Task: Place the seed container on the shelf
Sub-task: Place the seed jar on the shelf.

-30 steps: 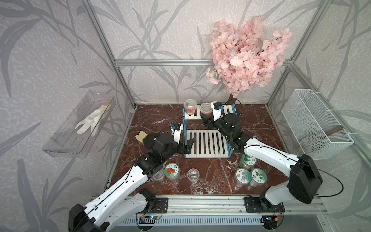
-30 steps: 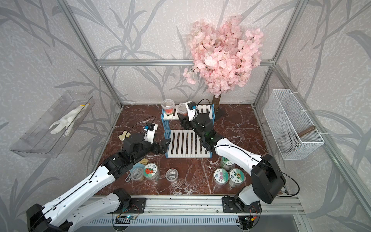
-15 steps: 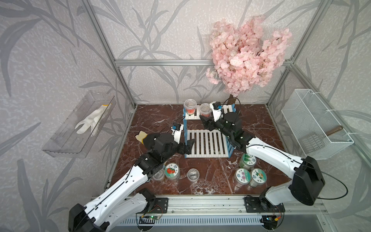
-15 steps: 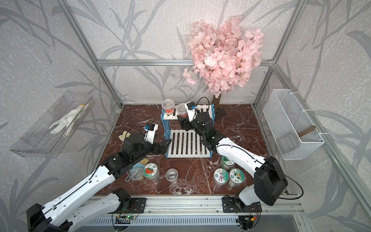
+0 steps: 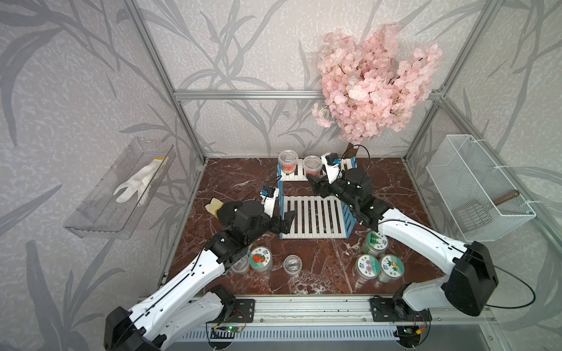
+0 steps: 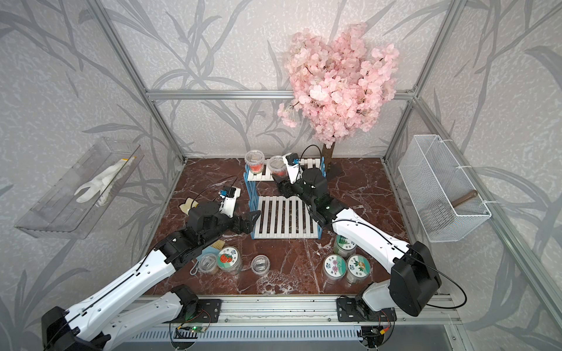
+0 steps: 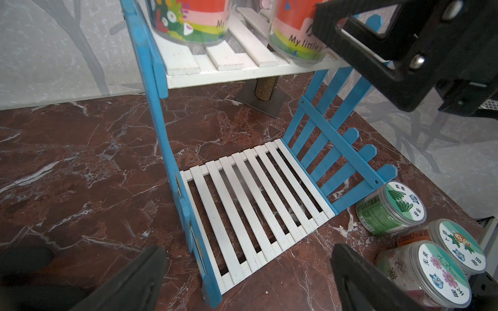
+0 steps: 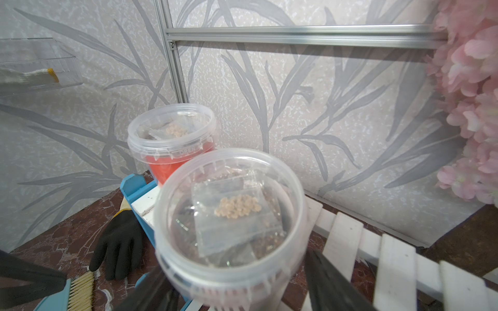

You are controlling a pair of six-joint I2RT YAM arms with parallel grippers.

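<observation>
The shelf (image 5: pixel 313 218) (image 6: pixel 282 217) (image 7: pixel 256 185) has blue side frames and white slatted boards. On its top board stands the seed container (image 5: pixel 312 165) (image 6: pixel 276 165) (image 8: pixel 231 215), a clear tub with a seed packet inside. A second tub like it (image 5: pixel 288 161) (image 8: pixel 172 134) stands beside it. My right gripper (image 5: pixel 314 179) (image 6: pixel 279 182) (image 8: pixel 234 293) is open around the container, with a gap showing at one finger (image 8: pixel 331 282). My left gripper (image 5: pixel 286 223) (image 6: pixel 250 221) (image 7: pixel 248 258) is open and empty at the lower board's front left corner.
Lidded jars (image 5: pixel 376 241) (image 5: pixel 368 266) (image 5: pixel 261 258) stand on the marble floor in front of the shelf. A pink blossom tree (image 5: pixel 374 91) rises behind it. A wire basket (image 5: pixel 474 188) and a clear tray (image 5: pixel 121 188) hang on the side walls. A black glove (image 8: pixel 118 242) lies left of the shelf.
The right gripper's jaws have widened off the seed container, which stays on the top board, and that arm has shifted slightly. The left arm has not moved.
</observation>
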